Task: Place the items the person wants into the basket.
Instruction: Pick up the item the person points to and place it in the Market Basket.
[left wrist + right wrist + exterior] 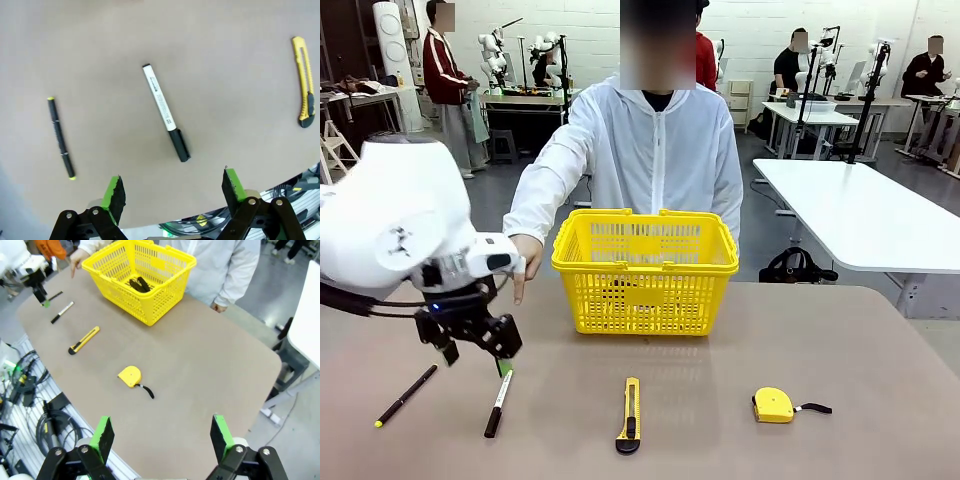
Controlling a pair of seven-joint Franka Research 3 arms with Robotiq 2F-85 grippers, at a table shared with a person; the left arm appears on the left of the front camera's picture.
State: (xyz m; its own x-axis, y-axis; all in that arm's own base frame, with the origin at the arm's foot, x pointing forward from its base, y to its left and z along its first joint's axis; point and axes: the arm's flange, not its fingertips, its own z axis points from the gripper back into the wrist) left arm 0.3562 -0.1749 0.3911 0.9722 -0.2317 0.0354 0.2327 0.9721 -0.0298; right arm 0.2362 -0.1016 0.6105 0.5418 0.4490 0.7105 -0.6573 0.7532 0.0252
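The left arm (390,225) is showing a rounded white shell with small dark markings, and a black cable (355,303) is trailing beneath it. The left gripper (477,350) and the right gripper (161,426) are presenting black linkage bodies with round pivot pins and green pads (110,195). The person (655,150) is wearing a white zipped hooded jacket over a dark shirt.

Left gripper (478,348) spread above the marker pen (500,395).
Person's hand (525,262) points down at nine o'clock of the basket (645,292).
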